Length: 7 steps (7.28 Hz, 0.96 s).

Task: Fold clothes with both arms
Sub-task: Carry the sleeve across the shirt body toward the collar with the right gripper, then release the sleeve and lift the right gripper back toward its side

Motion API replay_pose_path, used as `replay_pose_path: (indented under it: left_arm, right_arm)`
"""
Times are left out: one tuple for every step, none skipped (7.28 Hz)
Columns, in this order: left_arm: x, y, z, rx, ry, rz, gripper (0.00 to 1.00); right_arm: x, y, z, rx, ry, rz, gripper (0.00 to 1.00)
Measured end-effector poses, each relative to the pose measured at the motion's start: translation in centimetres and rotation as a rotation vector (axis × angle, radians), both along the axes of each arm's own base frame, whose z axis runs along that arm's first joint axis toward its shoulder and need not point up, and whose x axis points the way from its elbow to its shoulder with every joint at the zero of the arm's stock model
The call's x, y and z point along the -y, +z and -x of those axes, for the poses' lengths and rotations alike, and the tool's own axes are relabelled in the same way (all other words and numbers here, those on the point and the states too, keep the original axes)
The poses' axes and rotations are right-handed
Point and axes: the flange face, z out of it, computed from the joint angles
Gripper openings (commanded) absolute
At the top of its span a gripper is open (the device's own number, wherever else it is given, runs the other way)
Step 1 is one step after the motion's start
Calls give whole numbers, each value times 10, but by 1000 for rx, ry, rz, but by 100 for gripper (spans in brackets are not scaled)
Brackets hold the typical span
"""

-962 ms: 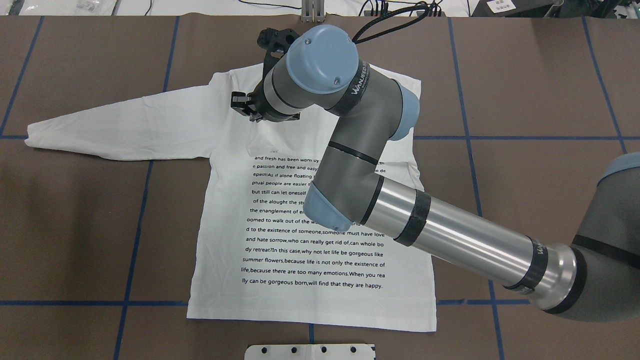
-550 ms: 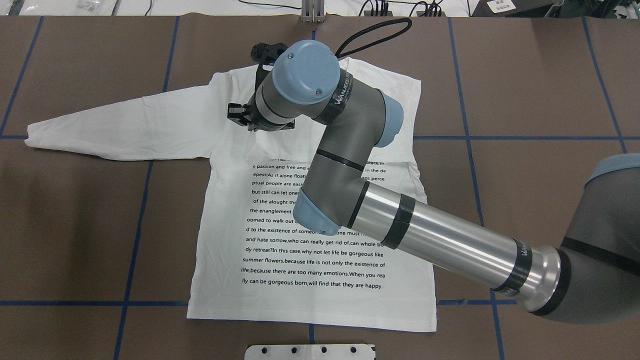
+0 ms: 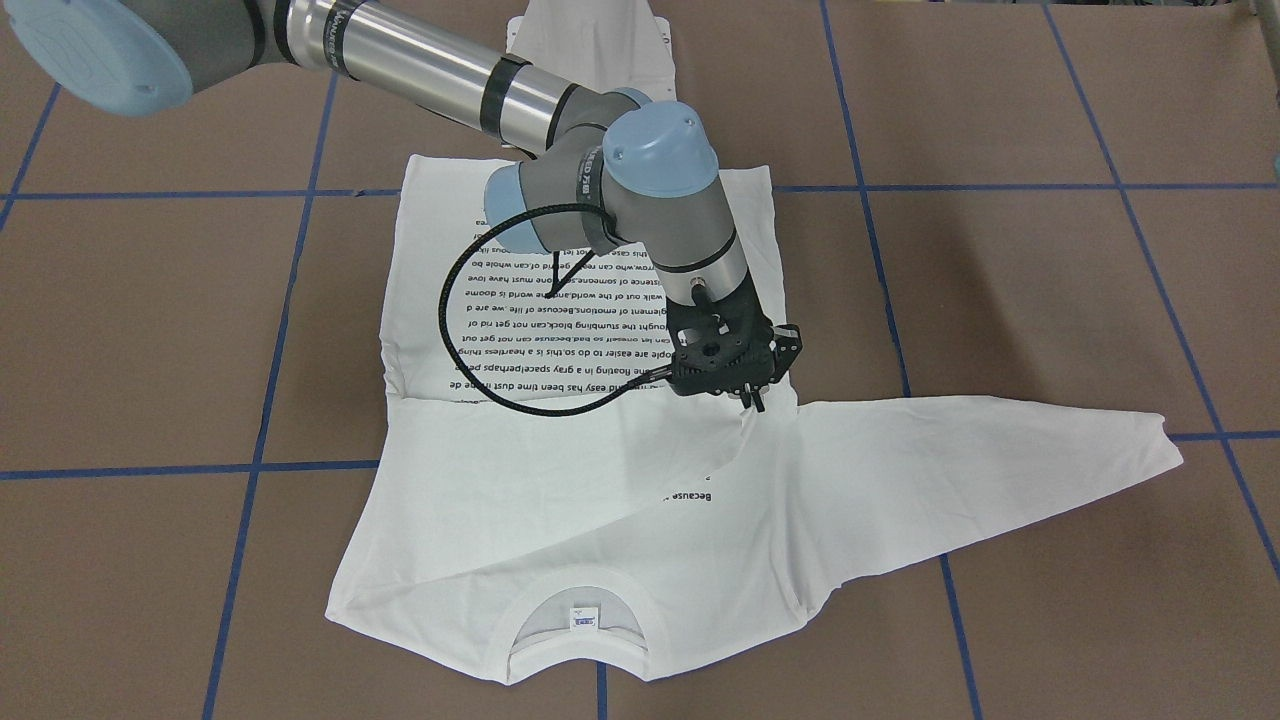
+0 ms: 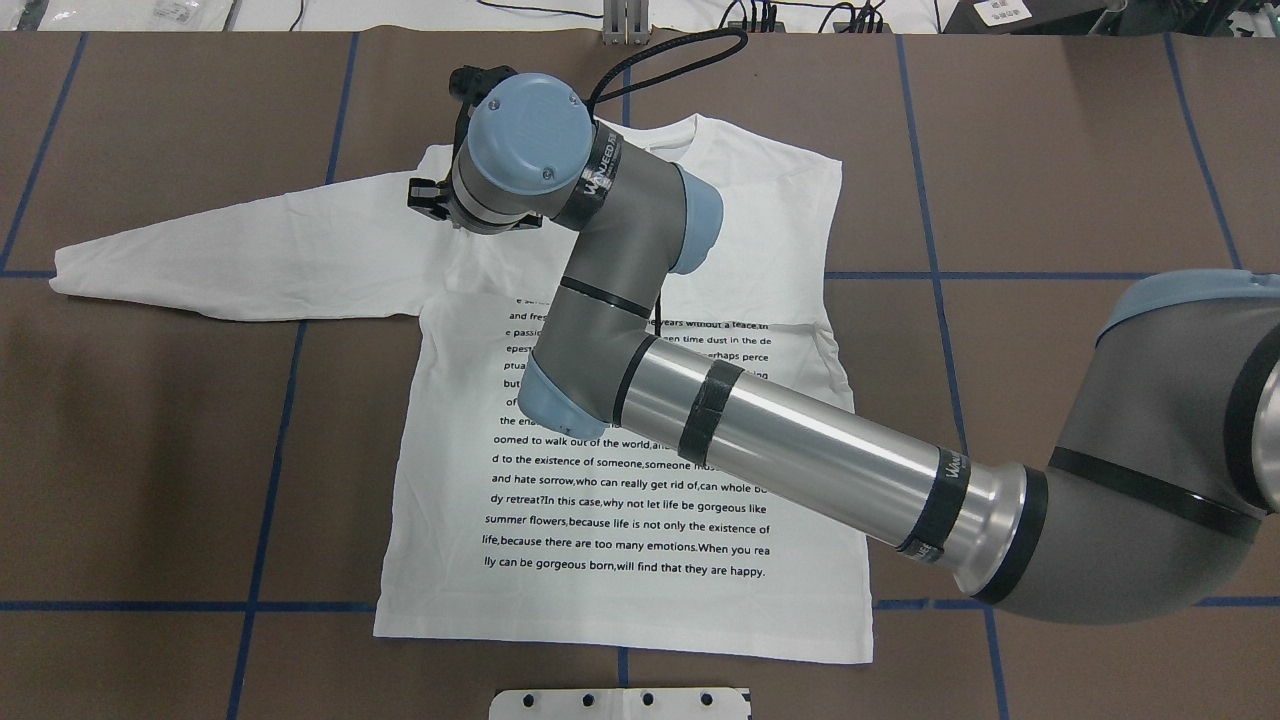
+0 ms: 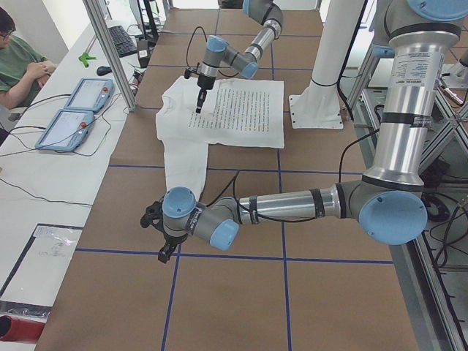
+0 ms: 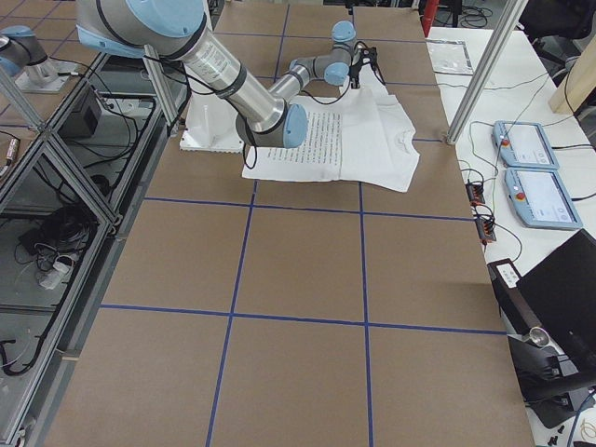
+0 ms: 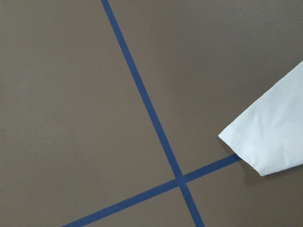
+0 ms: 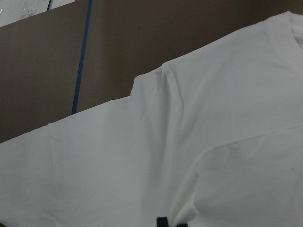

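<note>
Clock: read from overhead, 12 pointing away from the robot.
Shirt: the shirt (image 4: 440, 400) lies flat on the desk (image 4: 1080, 150), print up, collar (image 3: 578, 582) at 12 and hem at 6. One sleeve (image 4: 230, 260) lies stretched out toward 9.
Folded sleeve: the folded sleeve (image 3: 520, 460) looks laid across the chest, over the top lines of print. Its end sits at about 10 to 11 of the body.
Right gripper: the right gripper (image 3: 752, 398) is over that end, by the shoulder. Its jaws look pinched on a small peak of cloth raised off the chest.
Left gripper: the left gripper (image 5: 155, 235) is low over the desk out at 9, near the cuff (image 7: 267, 137). I cannot tell how its jaws stand.
Step, as I judge it: setting the folded sleeve down.
Doing it well: lower until the peak goes slack, keeping the end inside the body outline. Spread the jaws, then rise straight up so nothing drags.
Watch: the pinch may hold the chest layer too. A sideways exit would pull a crease through the print.
Next: the cuff at 9 probably wants an edge grip and a carry toward 3.
</note>
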Motion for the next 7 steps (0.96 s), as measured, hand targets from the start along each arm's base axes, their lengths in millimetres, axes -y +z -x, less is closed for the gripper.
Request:
replay_pose_path:
  left_arm:
    - [5,-1,-1,0,0,-1,100]
    - [8,-1,-1,0,0,0,100]
    - [11,0,-1,0,-1,3,100]
    - [13,2,-2,0,-2,9,100]
    - [17,3,-3,-5,-19,29,100]
    - [21,0,-10,-23,-51,58,100]
    - [23,-3,-29,-52,-86,92,100]
  right_arm:
    - [-1,0,8,18,25,-27,100]
    - [-3,0,12,25,35,-40,100]
    - [-4,1,14,26,37,-42,100]
    - [-4,2,14,15,36,-34,100]
    - [-5,0,11,-19,28,-6,100]
    - [-4,-8,-3,-65,8,40,100]
    - [0,-15,-26,-117,-23,103,100]
